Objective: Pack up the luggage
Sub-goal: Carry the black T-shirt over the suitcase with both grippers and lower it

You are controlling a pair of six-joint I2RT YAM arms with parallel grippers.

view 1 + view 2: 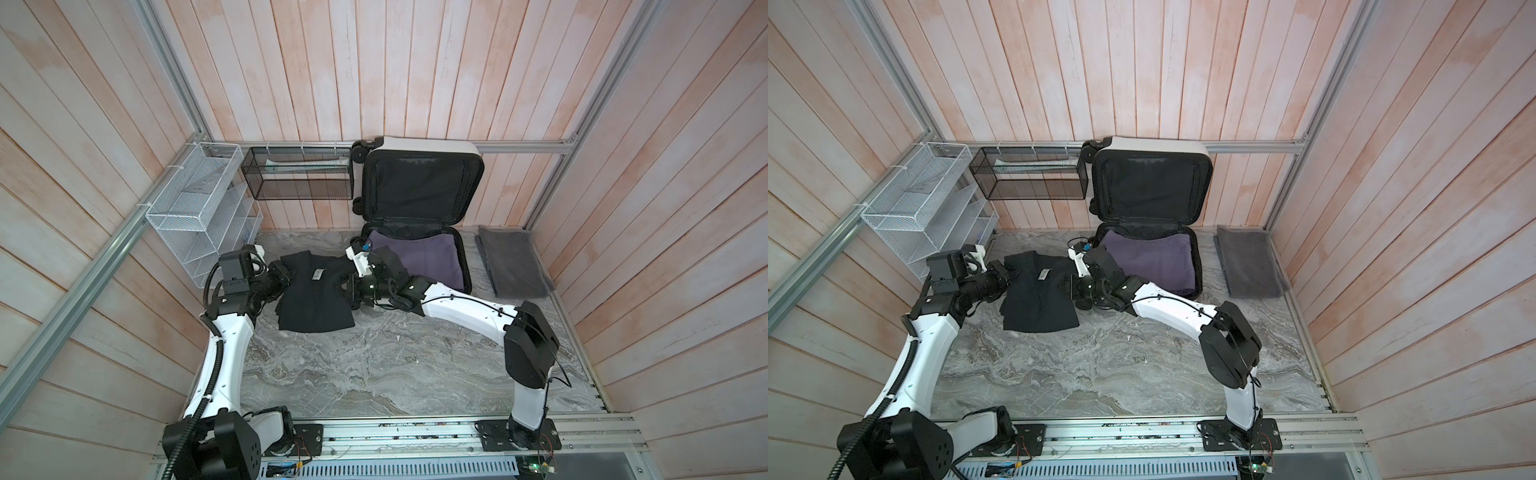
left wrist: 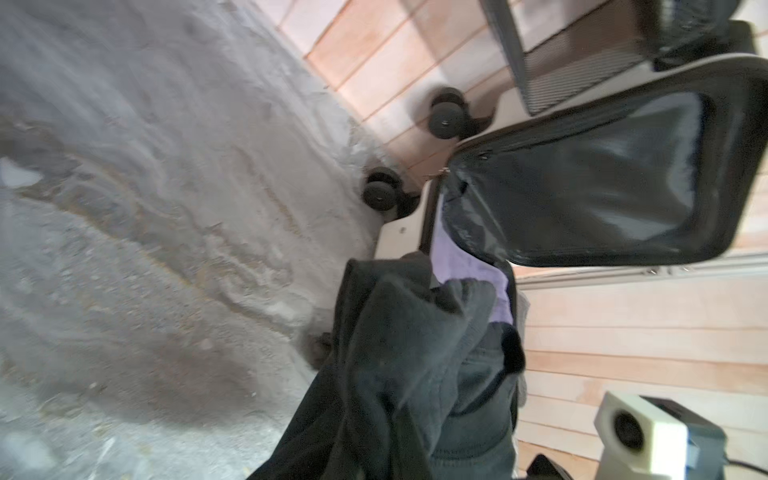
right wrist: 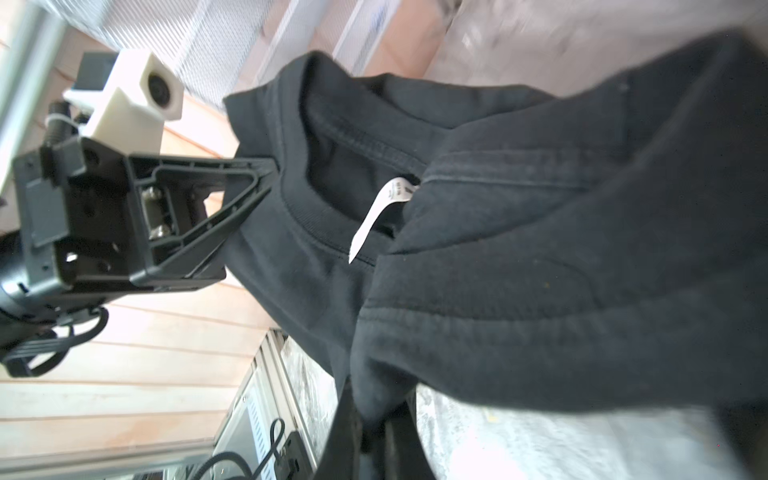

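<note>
Loads of bare tabletop (image 1: pixel 374 365) in front of the luggage (image 1: pixel 422 187). Clamped on black sweatshirt (image 1: pixel 316 299) beside its rim: left gripper (image 3: pixel 272 166), right gripper (image 3: pixel 376 432).

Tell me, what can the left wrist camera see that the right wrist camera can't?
Only the left wrist view shows the open luggage, its wheels, the purple cloth inside it and the black mesh basket. Only the right wrist view shows the left gripper pinching the black shirt near its collar, the white label and the white wire rack. Both show the black shirt, the marble table and the wooden wall.
</note>
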